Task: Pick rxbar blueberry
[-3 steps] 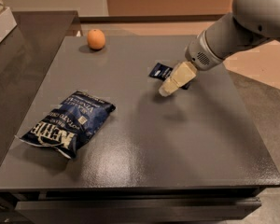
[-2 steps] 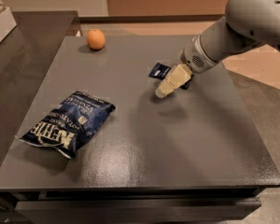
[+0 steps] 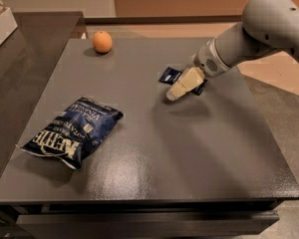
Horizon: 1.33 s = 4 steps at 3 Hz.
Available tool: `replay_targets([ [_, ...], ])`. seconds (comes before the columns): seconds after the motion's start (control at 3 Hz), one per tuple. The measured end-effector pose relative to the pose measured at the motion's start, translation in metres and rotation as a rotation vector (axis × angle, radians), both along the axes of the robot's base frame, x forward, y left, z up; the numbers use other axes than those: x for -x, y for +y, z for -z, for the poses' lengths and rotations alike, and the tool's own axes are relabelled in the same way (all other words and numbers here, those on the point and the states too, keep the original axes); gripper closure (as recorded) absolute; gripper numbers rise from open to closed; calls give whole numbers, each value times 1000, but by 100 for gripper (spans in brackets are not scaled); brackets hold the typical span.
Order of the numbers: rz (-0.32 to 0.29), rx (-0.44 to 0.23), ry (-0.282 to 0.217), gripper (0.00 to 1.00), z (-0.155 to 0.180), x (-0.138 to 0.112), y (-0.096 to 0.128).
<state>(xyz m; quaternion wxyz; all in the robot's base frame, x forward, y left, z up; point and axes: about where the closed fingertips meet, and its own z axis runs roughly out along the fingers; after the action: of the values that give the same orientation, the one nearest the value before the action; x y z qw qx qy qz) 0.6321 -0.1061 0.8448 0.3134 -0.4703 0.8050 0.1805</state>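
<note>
Your gripper (image 3: pixel 174 93) sits over the rxbar blueberry (image 3: pixel 169 74); you cannot tell whether it is open or closed. The bar looks light, flat and slick, so pinch across its narrow width.

The grey arm (image 3: pixel 254 36) reaches in from the far right, its cream pincer (image 3: pixel 174 94) angled down-left, low over the tabletop (image 3: pixel 189 148).
</note>
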Motion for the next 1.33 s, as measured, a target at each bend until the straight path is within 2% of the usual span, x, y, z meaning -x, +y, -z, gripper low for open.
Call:
replay_targets([
  [0.33, 3, 9, 7, 0, 5, -5, -6],
  [0.67, 7, 22, 14, 19, 10, -7, -11],
  [1.33, 9, 23, 17, 64, 7, -8, -18],
])
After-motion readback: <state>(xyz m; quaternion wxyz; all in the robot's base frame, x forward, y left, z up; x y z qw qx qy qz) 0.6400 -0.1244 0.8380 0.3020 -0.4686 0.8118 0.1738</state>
